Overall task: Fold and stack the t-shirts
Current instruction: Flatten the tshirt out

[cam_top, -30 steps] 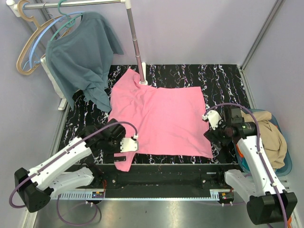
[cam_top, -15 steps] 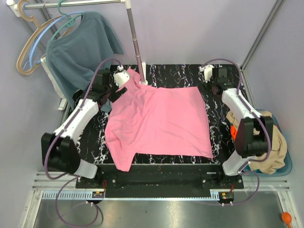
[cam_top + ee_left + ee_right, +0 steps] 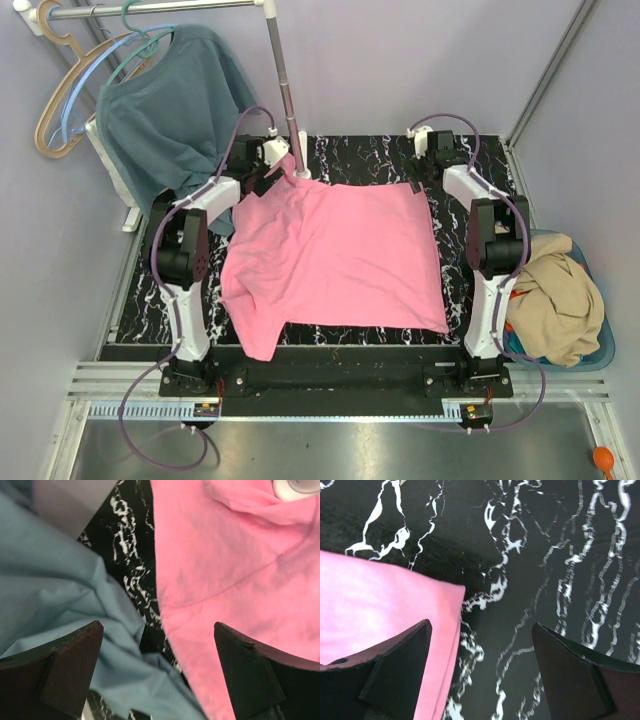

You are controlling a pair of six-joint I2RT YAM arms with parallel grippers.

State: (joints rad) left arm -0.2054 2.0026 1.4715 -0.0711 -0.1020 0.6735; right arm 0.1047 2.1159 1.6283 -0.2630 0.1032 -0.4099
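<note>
**A:** What is hidden or hard to make out?

**B:** From above, both sets of fingertips are too small to be read, so the wrist views are relied on. The far left shoulder of the pink t-shirt (image 3: 335, 255) is bunched against the white foot (image 3: 300, 171) of the rack pole (image 3: 283, 85), and the fabric just beside it is partly covered by the left arm. The lower folds of the teal shirt (image 3: 170, 115) are hidden behind that arm too. The basket (image 3: 592, 352) is cut off by the right arm and largely covered by its contents.

**A:** What is held in the basket?

**B:** A crumpled tan t-shirt (image 3: 560, 290) is heaped in it and spills over the rim. Anything beneath it cannot be made out.

**A:** How are the grippers set?

**B:** The left gripper (image 3: 157, 630) is spread wide and nothing is gripped. One finger is seen over teal cloth, the other over pink, with a narrow strip of table (image 3: 132, 555) between the two fabrics. The right gripper (image 3: 481, 630) is likewise spread wide and empty. The far right corner of the pink t-shirt is seen just inside one finger, with bare table under the other. Whether cloth is touched cannot be told for either.

**A:** Where is the pink t-shirt?

**B:** It is spread flat across the middle of the table, with one sleeve reaching toward the near left edge.
</note>
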